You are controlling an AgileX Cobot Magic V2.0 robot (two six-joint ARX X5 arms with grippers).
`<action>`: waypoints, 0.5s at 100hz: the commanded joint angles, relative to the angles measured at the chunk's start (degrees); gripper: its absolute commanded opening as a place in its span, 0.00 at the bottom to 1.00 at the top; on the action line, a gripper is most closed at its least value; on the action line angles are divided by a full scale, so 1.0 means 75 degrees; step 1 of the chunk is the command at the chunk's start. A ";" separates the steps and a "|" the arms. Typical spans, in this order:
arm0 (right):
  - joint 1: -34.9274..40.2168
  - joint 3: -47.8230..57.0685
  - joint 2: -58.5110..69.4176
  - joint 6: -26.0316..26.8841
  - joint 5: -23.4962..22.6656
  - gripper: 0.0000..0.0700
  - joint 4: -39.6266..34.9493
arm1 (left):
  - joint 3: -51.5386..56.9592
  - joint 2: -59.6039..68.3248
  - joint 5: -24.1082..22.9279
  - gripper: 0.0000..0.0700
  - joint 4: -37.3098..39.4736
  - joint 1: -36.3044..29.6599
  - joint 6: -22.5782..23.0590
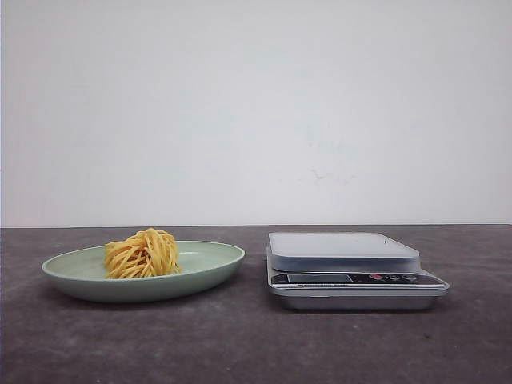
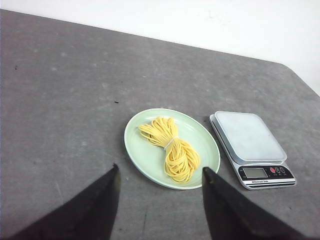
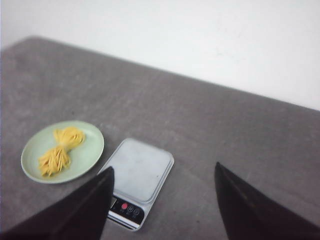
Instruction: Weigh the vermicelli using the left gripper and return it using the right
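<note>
On the grey surface (image 1: 240, 344) the vermicelli (image 1: 142, 254) lies in a pale green plate (image 1: 216, 264), and the scale (image 1: 352, 272) stands just beside the plate, on the robot's right side. The pan of the scale carries nothing, so the weighing is judged as not yet begun. From the left wrist view the noodles look like a longer bundle, tied at the middle with a thin band, and they rest a little off the centre of the plate.

The left tool (image 2: 160, 200) hangs above the surface with its two black fingers partly open and nothing between them; it looks down at the plate but is well apart from the noodles. The right tool (image 3: 162, 200) is spread wide and holds nothing, and it is high above the scale.

All steps are left to do, by this judgement: the left tool must take the vermicelli and put it on the scale, and afterwards the right tool must bring it back to the plate.
</note>
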 commanded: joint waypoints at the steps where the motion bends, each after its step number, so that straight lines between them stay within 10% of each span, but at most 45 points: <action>1: 0.0041 -0.0122 -0.0382 0.0154 0.0119 0.57 -0.0006 | 0.0093 0.0023 -0.0041 0.42 0.0076 -0.0052 0.0076; 27: -0.0323 -0.2113 -0.2381 0.0458 -0.0105 0.57 0.0201 | 0.0093 0.0023 -0.0044 0.42 0.0085 -0.0052 0.0073; 50: -0.1276 -0.4100 -0.3625 0.0839 -0.1547 0.57 0.1772 | 0.0076 0.0023 -0.0044 0.42 0.0420 -0.0050 0.0050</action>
